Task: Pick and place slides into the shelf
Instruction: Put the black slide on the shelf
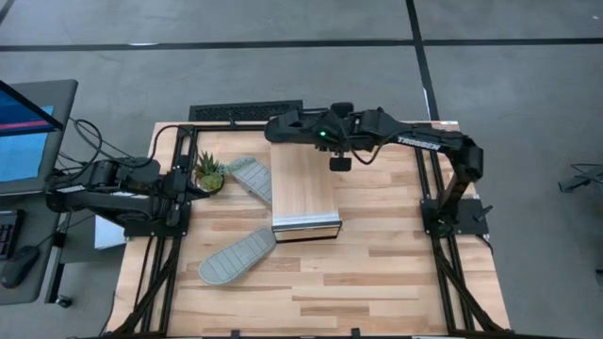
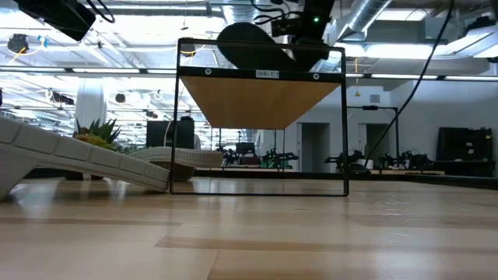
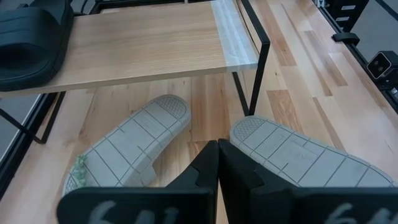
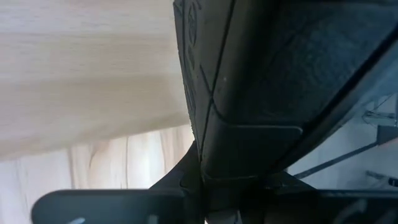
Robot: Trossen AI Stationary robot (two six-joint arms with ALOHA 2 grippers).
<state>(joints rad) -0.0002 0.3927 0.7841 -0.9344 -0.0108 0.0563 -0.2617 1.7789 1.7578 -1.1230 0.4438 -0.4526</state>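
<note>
The shelf stands mid-table, a light-wood top on a thin black frame with a silvery near edge. One black slide is held above the far end of its top, also seen in the low view. My right gripper reaches over that far end and is shut on this slide. Two pale grey-green slides lie sole-up on the table, one left of the shelf and one near its front corner. My left gripper is shut and empty, waiting at the table's left. My right gripper pinches the black slide by one edge between its two fingers, coming steeply down from the table's right. The slide fills the wrist view, so which end it has cannot be told. It is in the air above the far end of the shelf top.
A small potted plant stands beside the left arm and the left grey slide. A black keyboard lies along the table's far edge. Bare wooden tabletop stretches to the right of and in front of the shelf.
</note>
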